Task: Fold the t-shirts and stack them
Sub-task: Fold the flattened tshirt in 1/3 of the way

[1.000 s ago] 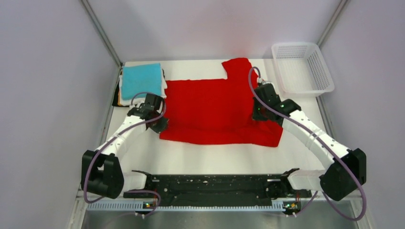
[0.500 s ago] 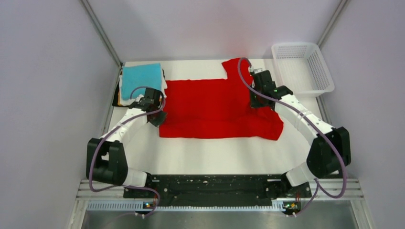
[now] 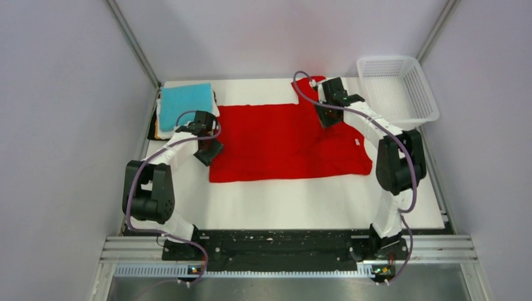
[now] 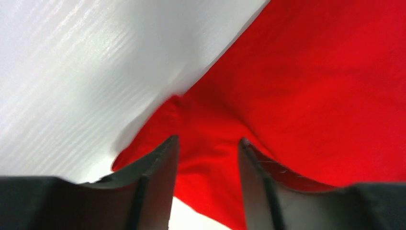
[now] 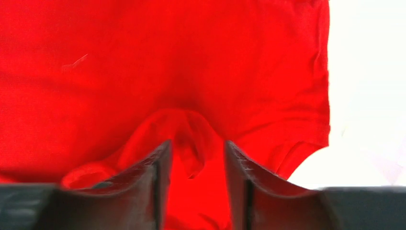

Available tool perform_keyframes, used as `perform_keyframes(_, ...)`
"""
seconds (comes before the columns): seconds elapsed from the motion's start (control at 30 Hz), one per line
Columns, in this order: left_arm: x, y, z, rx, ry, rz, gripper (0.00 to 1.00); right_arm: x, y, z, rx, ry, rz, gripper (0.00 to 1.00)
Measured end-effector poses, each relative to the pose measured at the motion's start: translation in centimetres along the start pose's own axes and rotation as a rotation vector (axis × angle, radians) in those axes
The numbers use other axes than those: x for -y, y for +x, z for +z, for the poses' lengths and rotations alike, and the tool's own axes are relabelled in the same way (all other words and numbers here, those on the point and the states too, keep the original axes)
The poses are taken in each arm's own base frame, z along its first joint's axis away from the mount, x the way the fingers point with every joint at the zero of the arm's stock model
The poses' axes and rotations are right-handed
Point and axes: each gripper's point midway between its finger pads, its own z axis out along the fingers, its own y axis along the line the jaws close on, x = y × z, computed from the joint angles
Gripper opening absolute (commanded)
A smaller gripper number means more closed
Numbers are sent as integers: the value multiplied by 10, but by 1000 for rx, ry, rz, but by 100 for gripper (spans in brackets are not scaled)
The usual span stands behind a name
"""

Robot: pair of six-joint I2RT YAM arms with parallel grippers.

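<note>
The plain bright red short-sleeved t-shirt (image 3: 285,141) lay spread flat in the middle of the white tabletop (image 3: 282,207). Only my wrist views showed my left tool (image 4: 207,141) and right tool (image 5: 196,143) parted over rucked red cloth. Only the overhead view showed the folded teal t-shirt (image 3: 184,103) at far left and the white plastic mesh basket (image 3: 421,88) at far right.

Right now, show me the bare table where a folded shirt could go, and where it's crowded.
Free: the table strip between the red t-shirt and the arm bases; a far strip between the teal-topped stack and the red sleeve. Crowded: left hand by the stack, right hand near the basket.
</note>
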Motion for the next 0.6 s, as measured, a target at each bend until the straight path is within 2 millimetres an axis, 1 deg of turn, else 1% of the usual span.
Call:
perform_keyframes(0.03,1,-1,1,0,-2,2,97,2,-3,7,-3,15,-6,73)
perform_keyframes(0.07,2,-3,0,1,-2,9,99,5,-7,13,-2,30,-7,82)
perform_keyframes(0.1,4,-4,-1,4,0,12,99,7,-11,19,1,48,-5,97)
perform_keyframes(0.17,8,-8,-5,8,3,16,99,11,-16,23,16,78,26,99)
perform_keyframes(0.27,13,-13,-13,12,12,37,99,16,-24,19,60,107,60,99)
perform_keyframes(0.33,14,-13,-15,7,22,52,99,15,-21,9,88,106,99,99)
perform_keyframes(0.37,14,-10,-16,-4,27,64,99,12,-17,2,101,94,126,99)
perform_keyframes(0.4,14,-8,-17,-15,36,75,99,9,-13,-4,111,78,150,99)
perform_keyframes(0.5,11,2,-20,-49,58,101,99,-13,3,-17,157,-32,248,99)
perform_keyframes(0.6,8,8,-23,-72,78,129,99,-38,21,-14,162,-144,330,99)
